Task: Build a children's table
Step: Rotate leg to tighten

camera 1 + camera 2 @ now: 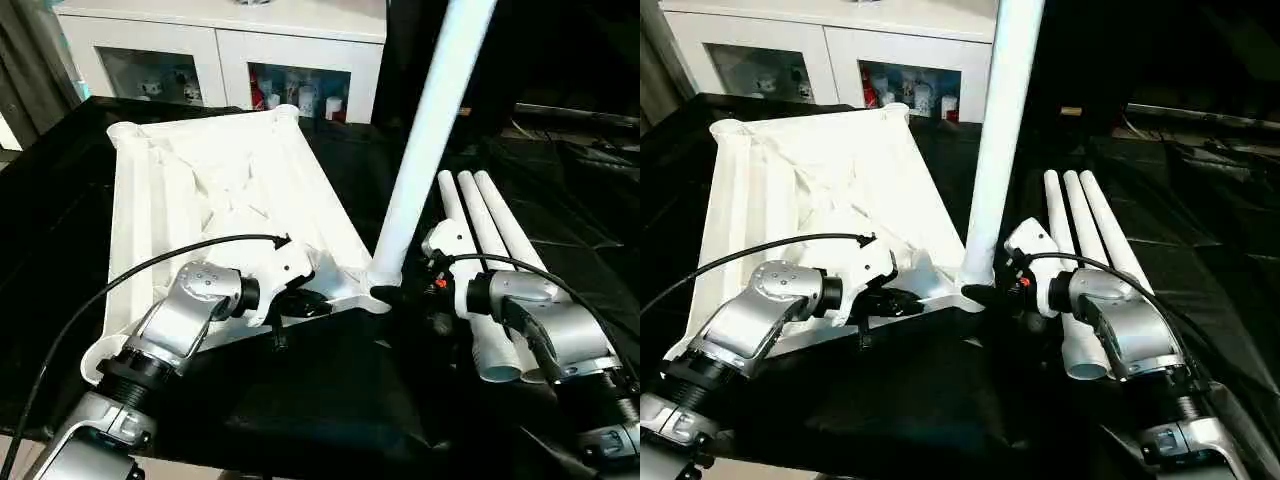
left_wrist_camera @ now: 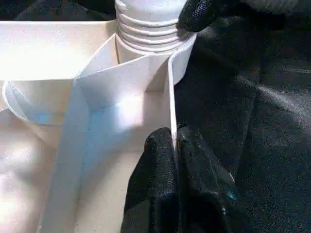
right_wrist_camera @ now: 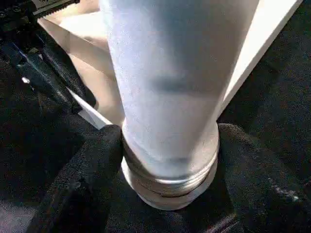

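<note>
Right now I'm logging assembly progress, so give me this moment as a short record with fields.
tabletop: upside down on the black cloth, ribbed underside up
standing leg: upright in the near right corner socket, threads still showing
spare legs: three lying side by side to the right
left gripper: shut on the tabletop's near rim
right gripper: fingers either side of the standing leg's base
background: white cabinet

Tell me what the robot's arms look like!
Both arms are shiny silver metal. The left forearm and right forearm are rounded, with black ribbed rings near the bottom. A thin black cable loops over the left arm, and another curves over the right. Each wrist has a white housing. The end effector fingers are black, and a small red spot shows by the right wrist.
</note>
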Tool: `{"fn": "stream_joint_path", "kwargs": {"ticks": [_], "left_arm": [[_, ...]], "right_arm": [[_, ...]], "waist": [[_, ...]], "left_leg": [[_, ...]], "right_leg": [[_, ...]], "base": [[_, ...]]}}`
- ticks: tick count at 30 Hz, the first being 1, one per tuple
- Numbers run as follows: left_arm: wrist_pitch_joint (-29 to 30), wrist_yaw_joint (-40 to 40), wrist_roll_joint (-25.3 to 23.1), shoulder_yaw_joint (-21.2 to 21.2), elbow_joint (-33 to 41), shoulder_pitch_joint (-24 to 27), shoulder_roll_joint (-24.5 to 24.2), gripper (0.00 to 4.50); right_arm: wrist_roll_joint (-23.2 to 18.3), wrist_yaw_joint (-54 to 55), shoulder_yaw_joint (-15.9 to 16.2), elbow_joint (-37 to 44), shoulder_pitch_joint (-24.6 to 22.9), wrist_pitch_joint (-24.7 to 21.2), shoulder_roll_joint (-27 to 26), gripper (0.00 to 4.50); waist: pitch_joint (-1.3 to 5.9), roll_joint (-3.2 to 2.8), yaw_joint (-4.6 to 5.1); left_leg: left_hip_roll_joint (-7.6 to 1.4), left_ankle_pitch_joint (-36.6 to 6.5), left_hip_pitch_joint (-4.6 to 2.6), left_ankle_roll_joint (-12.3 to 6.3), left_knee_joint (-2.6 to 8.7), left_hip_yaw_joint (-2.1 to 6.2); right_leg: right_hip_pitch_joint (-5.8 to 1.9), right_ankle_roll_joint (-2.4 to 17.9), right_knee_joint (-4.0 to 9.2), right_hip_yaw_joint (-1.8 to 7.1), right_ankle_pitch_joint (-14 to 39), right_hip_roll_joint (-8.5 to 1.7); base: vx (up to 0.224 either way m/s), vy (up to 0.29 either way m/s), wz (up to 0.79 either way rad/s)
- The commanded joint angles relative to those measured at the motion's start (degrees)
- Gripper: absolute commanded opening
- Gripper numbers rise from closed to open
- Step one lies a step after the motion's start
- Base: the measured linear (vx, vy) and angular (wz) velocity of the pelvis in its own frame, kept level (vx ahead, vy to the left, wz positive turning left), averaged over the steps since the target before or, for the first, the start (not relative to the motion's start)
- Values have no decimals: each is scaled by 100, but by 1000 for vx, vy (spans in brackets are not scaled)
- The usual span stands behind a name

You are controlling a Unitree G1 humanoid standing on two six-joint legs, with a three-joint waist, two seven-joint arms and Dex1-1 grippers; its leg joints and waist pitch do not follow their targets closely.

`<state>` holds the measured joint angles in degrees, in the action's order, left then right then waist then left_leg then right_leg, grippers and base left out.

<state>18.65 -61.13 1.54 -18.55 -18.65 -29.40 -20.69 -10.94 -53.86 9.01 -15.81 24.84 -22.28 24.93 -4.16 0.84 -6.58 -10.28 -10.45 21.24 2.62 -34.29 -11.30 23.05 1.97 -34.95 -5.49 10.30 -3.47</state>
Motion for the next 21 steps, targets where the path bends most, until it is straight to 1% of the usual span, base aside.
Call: {"fn": "stream_joint_path", "kwargs": {"ticks": [1, 4, 6, 7, 10, 11, 12, 13, 14, 15, 16, 17, 18, 20, 21], "left_arm": [[-94, -170, 202, -34, 338, -63, 85, 0], [-80, -146, 196, -30, 336, -55, 95, 0], [-69, -117, 189, -24, 330, -55, 107, 0], [-52, -1, 160, -4, 277, -71, 162, 0], [-5, 667, -52, 105, -98, -255, 434, 0], [28, 1013, -161, 150, -311, -372, 571, 0], [149, 1633, -295, 264, -695, -587, 836, 0], [187, 1769, -313, 296, -779, -635, 899, 0], [295, 2126, -334, 384, -987, -760, 1088, 0], [374, 2380, -343, 447, -1132, -849, 1227, 0], [429, 2554, -346, 483, -1235, -913, 1341, 0], [489, 2700, -340, 500, -1339, -976, 1478, 0], [483, 2878, -373, 488, -1453, -1042, 1620, 0], [460, 3055, -418, 464, -1570, -1111, 1770, 0], [444, 3098, -435, 460, -1608, -1134, 1819, 0]], "right_arm": [[-5, 19, -20, 17, 39, 39, -37, 279], [-8, 62, -21, 1, 6, 58, -77, 277], [-4, 91, -26, -19, -1, 64, -99, 275], [23, 199, -38, -69, -6, 60, -151, 275], [97, 747, -166, -359, 53, -26, -416, 274], [156, 1164, -265, -560, 114, -69, -598, 274], [233, 1976, -481, -953, 251, -159, -949, 274], [245, 2164, -534, -1045, 286, -181, -1030, 274], [232, 2684, -706, -1286, 384, -212, -1271, 274], [212, 3063, -837, -1459, 457, -225, -1452, 274], [198, 3363, -931, -1594, 514, -211, -1599, 274], [200, 3686, -981, -1765, 588, -111, -1830, 274], [205, 3874, -983, -1877, 646, 0, -2021, 274], [237, 4016, -940, -1970, 707, 103, -2201, 274], [269, 4028, -913, -1996, 729, 133, -2249, 274]], "waist": [[443, 49, 3], [442, 58, 4], [444, 54, 4], [449, 53, 6], [450, 54, 23], [449, 59, 30], [439, 60, 43], [445, 65, 62], [445, 61, 72], [449, 51, 90], [454, 56, 91], [471, 43, 90], [464, 36, 99], [482, 42, 101], [481, 37, 108]], "left_leg": [[-351, -768, -83, -310, 359, 177], [-348, -767, -78, -317, 358, 175], [-349, -752, -77, -317, 358, 176], [-353, -755, -82, -312, 358, 178], [-353, -786, -90, -263, 358, 178], [-346, -791, -90, -252, 358, 171], [-324, -860, -100, -199, 357, 170], [-316, -867, -108, -121, 360, 180], [-313, -878, -98, -97, 358, 181], [-310, -900, -110, -53, 355, 181], [-307, -913, -114, -56, 352, 182], [-315, -825, -101, -81, 356, 184], [-319, -825, -95, -93, 359, 187], [-322, -809, -94, -103, 361, 194], [-325, -777, -95, -125, 363, 189]], "right_leg": [[-318, 896, 461, 385, 1509, -594], [-319, 892, 463, 383, 1516, -594], [-317, 889, 462, 384, 1514, -593], [-316, 894, 459, 381, 1505, -592], [-308, 913, 469, 380, 1529, -591], [-307, 908, 474, 379, 1547, -585], [-299, 888, 506, 369, 1719, -584], [-305, 864, 511, 359, 1845, -589], [-307, 843, 519, 363, 1904, -596], [-296, 828, 535, 366, 1958, -603], [-306, 804, 549, 371, 1979, -616], [-314, 815, 520, 376, 1798, -609], [-300, 831, 512, 378, 1734, -610], [-321, 859, 490, 374, 1558, -611], [-317, 884, 477, 373, 1422, -600]], "base": [[0, 0, 0], [0, 0, 0], [0, 0, 0], [0, 0, 0], [0, 0, 0], [0, 0, 0], [0, 0, 0], [0, 0, 0], [0, 0, 0], [0, 0, 0], [0, 0, 0], [0, 0, 0], [0, 0, 0], [0, 0, 0], [0, 0, 0]]}}
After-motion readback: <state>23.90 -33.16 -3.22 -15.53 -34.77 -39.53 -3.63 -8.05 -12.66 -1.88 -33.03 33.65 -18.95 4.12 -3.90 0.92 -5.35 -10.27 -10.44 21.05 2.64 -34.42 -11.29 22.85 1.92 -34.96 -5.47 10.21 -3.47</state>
